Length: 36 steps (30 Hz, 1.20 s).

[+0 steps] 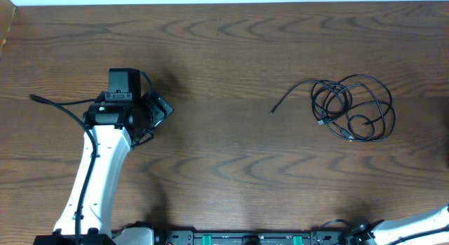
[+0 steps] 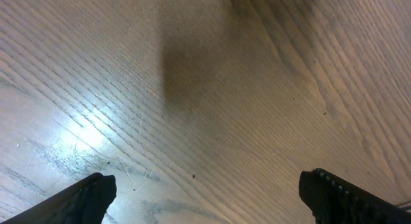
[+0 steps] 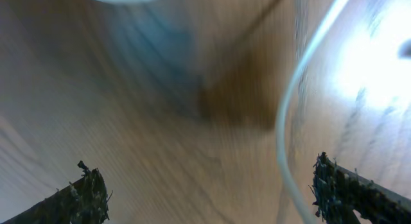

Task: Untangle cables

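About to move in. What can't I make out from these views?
Overhead: the black cables lie in one heap, too thin to tell how many there are or which crosses over which.
Overhead: the right hand is cut off past the bottom right edge.
Right wrist: heavy blur; the pale cord runs off frame, so its ends are unseen.
Left wrist: only bare table, no cable in view.

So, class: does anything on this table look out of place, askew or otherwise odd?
Yes. The black cables lie in a tangled heap of overlapping loops on the right of the table, one loose end trailing left. The blurred right wrist view also shows a white cord. Nothing looks spilled or broken.
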### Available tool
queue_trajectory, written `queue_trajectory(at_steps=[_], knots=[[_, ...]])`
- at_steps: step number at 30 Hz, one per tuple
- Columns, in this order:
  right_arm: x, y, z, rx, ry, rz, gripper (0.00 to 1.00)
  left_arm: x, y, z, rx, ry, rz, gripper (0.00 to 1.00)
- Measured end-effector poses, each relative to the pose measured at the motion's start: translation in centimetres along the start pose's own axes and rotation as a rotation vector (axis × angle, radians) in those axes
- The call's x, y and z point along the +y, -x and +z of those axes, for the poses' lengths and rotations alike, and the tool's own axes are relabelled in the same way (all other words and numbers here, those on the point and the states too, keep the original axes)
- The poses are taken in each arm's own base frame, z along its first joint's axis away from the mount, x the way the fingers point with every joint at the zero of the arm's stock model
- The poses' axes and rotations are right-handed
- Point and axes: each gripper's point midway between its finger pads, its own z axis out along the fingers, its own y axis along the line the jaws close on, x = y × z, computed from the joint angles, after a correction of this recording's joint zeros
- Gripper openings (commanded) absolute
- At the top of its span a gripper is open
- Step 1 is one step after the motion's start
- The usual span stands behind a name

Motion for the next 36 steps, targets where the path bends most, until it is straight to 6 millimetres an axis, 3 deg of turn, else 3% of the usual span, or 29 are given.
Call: queue_trajectory(at_steps=[5,11,15,22,26,28,31,33,36], knots=[[0.9,-0.8,1.0,0.111,0.098,0.02,0.99,0.0,0.0,0.0,0.0,0.0,0.0,0.98],[6.1,-0.6,-0.2,0.109,0.385,-0.258,0.99,0.0,0.0,0.0,0.0,0.0,0.0,0.98],[7.6,-0.6,-1.0,0.077,0.474,-0.409,0.99,0.0,0.0,0.0,0.0,0.0,0.0,0.98],[5.4,-2.6,-1.5,0.268,0.417,-0.06,0.99,0.0,0.0,0.0,0.0,0.0,0.0,0.98],[5.6,-3.1,-1.8,0.308,0.43,-0.015,0.99,0.0,0.0,0.0,0.0,0.0,0.0,0.98],[6.6,-2.6,-2.1,0.285,0.489,-0.069,0.99,0.0,0.0,0.0,0.0,0.0,0.0,0.98],[9.4,-2.4,-3.8,0.279,0.666,-0.186,0.99,0.0,0.0,0.0,0.0,0.0,0.0,0.98],[12.2,-2.3,-6.4,0.246,0.863,-0.361,0.99,0.0,0.0,0.0,0.0,0.0,0.0,0.98],[13.3,-3.6,-8.8,0.249,1.029,-0.549,0.99,0.0,0.0,0.0,0.0,0.0,0.0,0.97]])
